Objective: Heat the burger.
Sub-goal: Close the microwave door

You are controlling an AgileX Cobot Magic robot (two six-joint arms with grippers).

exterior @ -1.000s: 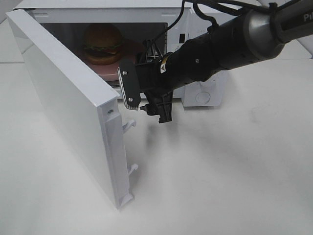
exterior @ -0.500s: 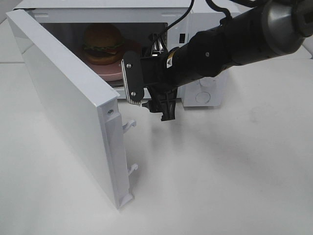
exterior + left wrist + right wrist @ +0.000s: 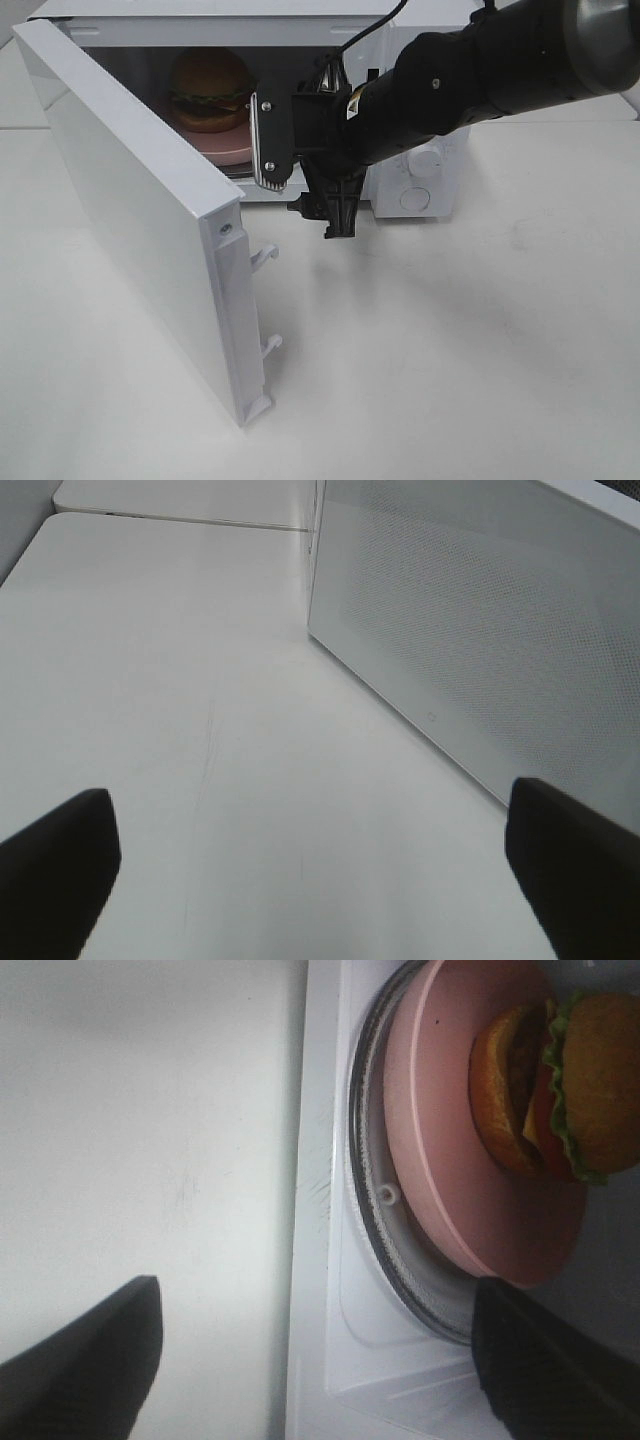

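High view: the burger [image 3: 210, 88] sits upright on a pink plate [image 3: 228, 152] inside the microwave [image 3: 420, 190], toward the left of the cavity. The door [image 3: 140, 215] stands wide open, hinged on the left and swung out toward the near side across the worktop [image 3: 450, 350]. The right gripper [image 3: 303, 205] hangs just in front of the cavity mouth, its fingers [image 3: 268, 150] spread wide and holding nothing. The burger lies far and to the left of them. It is round, so it has no long axis to line up with. With the food in place, I judge the coming move to be shutting the door. Its free edge lies near and left of the right gripper, and the arm itself blocks the door's swing until it clears the opening. The left arm is out of this view, so the right is plainly the nearer.

Left wrist view: the left gripper [image 3: 310, 880] has its fingers [image 3: 60, 870] wide apart and empty over bare worktop, near a perforated white panel [image 3: 470, 630], probably the microwave's open door.

Right wrist view: beyond the wide, empty fingers, the plate with the burger rests on the glass turntable [image 3: 365, 1210], just past the cavity sill.
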